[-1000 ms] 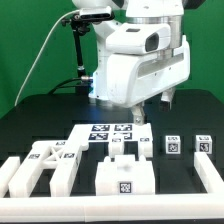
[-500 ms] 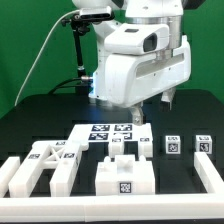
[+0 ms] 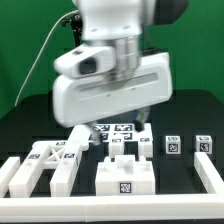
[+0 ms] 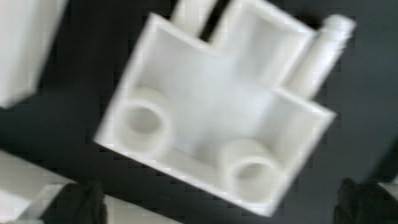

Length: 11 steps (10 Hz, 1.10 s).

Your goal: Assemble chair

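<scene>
Arm (image 3: 108, 85) across marker board (image 3: 118, 129), chair pts (image 3: 125, 178)

The white robot arm (image 3: 110, 75) shows blurred, hanging low over the black table (image 3: 30, 118). Before it lie chair parts: a blocky panel (image 3: 125, 178), a frame piece (image 3: 45, 160), a small cube (image 3: 172, 145) and a second cube (image 3: 203, 145) — all near the marker board (image 3: 113, 131).
</scene>
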Each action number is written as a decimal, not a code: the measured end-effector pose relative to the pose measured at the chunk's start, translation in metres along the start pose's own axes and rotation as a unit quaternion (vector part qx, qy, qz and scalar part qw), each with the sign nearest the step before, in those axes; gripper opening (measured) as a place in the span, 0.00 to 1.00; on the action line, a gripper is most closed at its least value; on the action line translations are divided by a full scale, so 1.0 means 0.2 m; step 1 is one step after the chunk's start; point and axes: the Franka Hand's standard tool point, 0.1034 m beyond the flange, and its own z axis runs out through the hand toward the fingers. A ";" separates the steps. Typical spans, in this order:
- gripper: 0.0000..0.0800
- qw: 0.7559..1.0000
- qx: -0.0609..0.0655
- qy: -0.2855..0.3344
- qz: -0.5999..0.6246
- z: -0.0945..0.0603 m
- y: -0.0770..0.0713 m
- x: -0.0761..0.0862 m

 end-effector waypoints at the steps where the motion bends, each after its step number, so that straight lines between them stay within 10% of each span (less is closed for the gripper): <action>1: 0.81 0.999 0.001 0.000 0.037 0.00 -0.02 0.01; 4: 0.81 0.991 0.005 0.000 0.132 0.02 -0.02 0.00; 11: 0.81 0.980 -0.006 0.013 0.200 0.35 0.08 -0.07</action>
